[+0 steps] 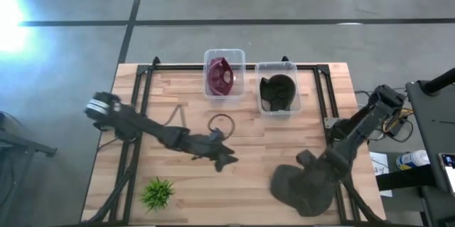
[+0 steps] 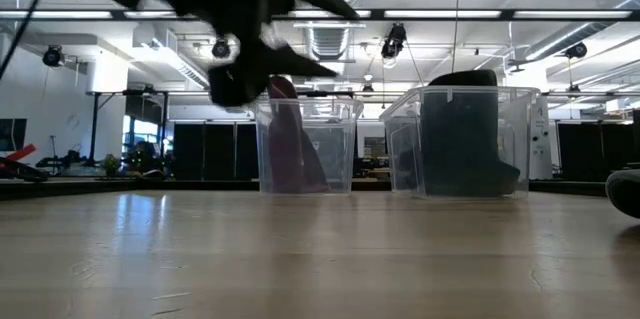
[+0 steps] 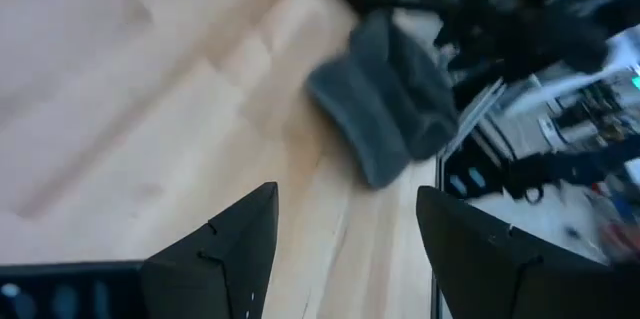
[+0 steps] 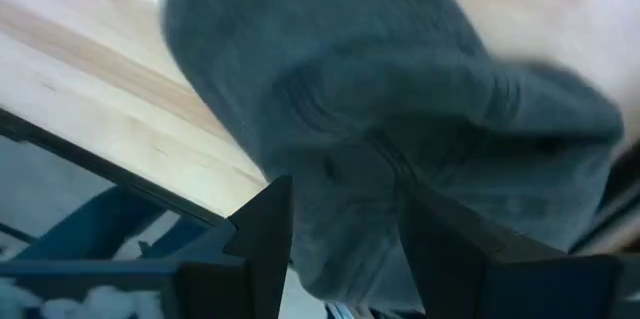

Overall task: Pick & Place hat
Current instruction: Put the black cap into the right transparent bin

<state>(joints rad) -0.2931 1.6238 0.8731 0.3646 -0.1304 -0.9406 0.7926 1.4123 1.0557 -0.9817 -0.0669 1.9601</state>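
Observation:
A dark grey knit hat [image 1: 298, 188] lies on the wooden table near its near right corner; it also shows in the left wrist view [image 3: 385, 109] and at the low view's right edge [image 2: 627, 192]. My right gripper [image 1: 313, 168] is above the hat, part open. My left gripper [image 1: 225, 157] hovers open above the table's middle, left of the hat [image 3: 345, 249], touching nothing. It hangs above the table in the low view [image 2: 240, 64]. My right gripper holds nothing yet; its two fingers are apart, with the grey hat [image 4: 340, 189] beyond them. The fingers slant down toward it from the table's right side. The hat [image 1: 295, 195] lies on the table.
Two clear bins stand at the table's far edge. One holds a maroon hat [image 1: 222, 76], the other a black hat [image 1: 277, 92]. A loop of the left arm's cable shows mid-table. A small green plant [image 1: 158, 193] sits near the near left corner. Black frame rails [image 1: 328, 106] run along the sides.

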